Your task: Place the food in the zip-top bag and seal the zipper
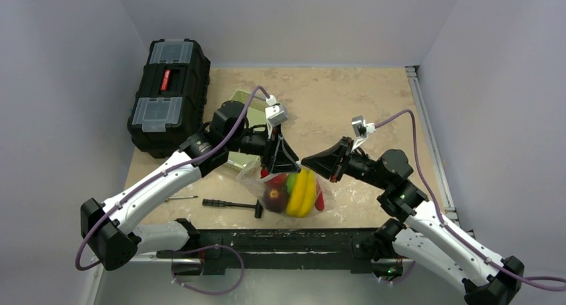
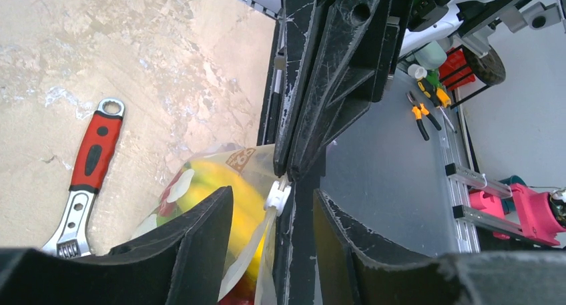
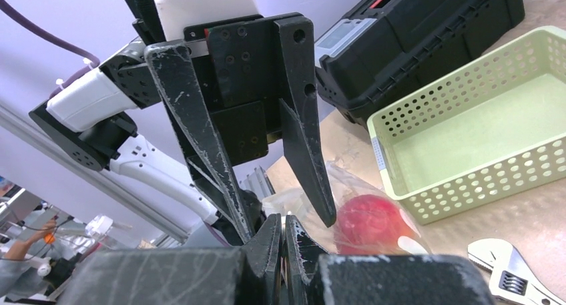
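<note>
Left fingers [image 2: 193, 245] apart, zip-top bag [image 2: 220, 175]'s zipper [image 2: 277, 197] between

— What do we have on the table [image 1: 347, 98]?
— We see a tan, mottled top. At its far left corner lies a black toolbox [image 1: 170, 95], with a pale green basket [image 3: 467, 138] just beside it.
— And toward the near edge?
— There we find the zip-top bag [image 1: 250, 175] with the food [image 1: 304, 191] inside. Left of it lie a black-handled tool [image 1: 232, 203] and a thin small one [image 1: 181, 197]. We also spot a red-handled wrench [image 2: 93, 161] near the bag.
</note>
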### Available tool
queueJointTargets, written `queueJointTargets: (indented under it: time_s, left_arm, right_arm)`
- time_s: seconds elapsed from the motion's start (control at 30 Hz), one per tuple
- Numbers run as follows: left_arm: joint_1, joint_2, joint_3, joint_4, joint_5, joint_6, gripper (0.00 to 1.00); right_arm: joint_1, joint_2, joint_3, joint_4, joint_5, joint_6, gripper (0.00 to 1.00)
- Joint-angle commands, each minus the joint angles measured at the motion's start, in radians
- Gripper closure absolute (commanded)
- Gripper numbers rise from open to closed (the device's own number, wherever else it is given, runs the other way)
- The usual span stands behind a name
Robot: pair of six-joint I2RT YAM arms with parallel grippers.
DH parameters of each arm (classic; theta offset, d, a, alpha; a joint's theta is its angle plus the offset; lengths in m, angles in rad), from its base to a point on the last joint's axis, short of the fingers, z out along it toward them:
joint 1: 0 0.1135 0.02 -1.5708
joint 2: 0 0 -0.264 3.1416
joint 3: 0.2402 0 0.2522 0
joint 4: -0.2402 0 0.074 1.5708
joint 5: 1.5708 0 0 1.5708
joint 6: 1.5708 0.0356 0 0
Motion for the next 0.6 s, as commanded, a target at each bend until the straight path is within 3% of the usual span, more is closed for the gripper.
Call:
queueJointTargets:
  time_s: [0.0, 0.13, 0.33, 0.57]
  left_arm:
    - [-0.016, 0.008, -0.001, 0.068, 0.026, -0.018, 0.56]
    - [-0.024, 0.014, 0.004, 0.07, 0.008, -0.019, 0.64]
    - [-0.025, 0.011, -0.012, 0.095, -0.025, -0.035, 1.0]
    - [-0.024, -0.027, -0.06, 0.088, -0.074, -0.044, 1.0]
  right_arm:
    - [-0.002, -0.019, 0.004, 0.049, 0.021, 0.011, 1.0]
    - [-0.002, -0.02, 0.001, 0.051, 0.023, 0.016, 1.0]
    - [-0.001, -0.028, 0.011, 0.015, 0.051, 0.013, 1.0]
    - [-0.002, -0.097, 0.042, -0.131, 0.271, -0.035, 1.0]
